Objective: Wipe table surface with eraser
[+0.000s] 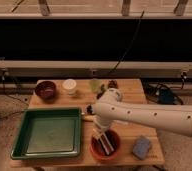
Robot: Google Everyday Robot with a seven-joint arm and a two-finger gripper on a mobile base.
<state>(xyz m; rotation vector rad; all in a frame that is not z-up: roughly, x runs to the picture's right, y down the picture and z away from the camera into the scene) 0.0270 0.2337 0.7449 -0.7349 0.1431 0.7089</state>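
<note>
The table surface [129, 90] is a light tan plank tabletop. An orange bowl [95, 150] stands near its front edge. The eraser [108, 145], a striped dark and whitish block, lies tilted inside the bowl. My gripper [101, 137] reaches down into the bowl from the white arm [139, 115], which comes in from the right. It is right at the eraser's left end; whether it touches the eraser is hidden.
A green tray [49, 132] fills the front left. A blue-grey sponge pad [141, 147] lies at the front right. A dark red bowl [45, 90], a white cup [69, 86], a green cup [94, 85] and a dark object [112, 84] line the back. A yellow brush handle [87, 118] lies beside the tray.
</note>
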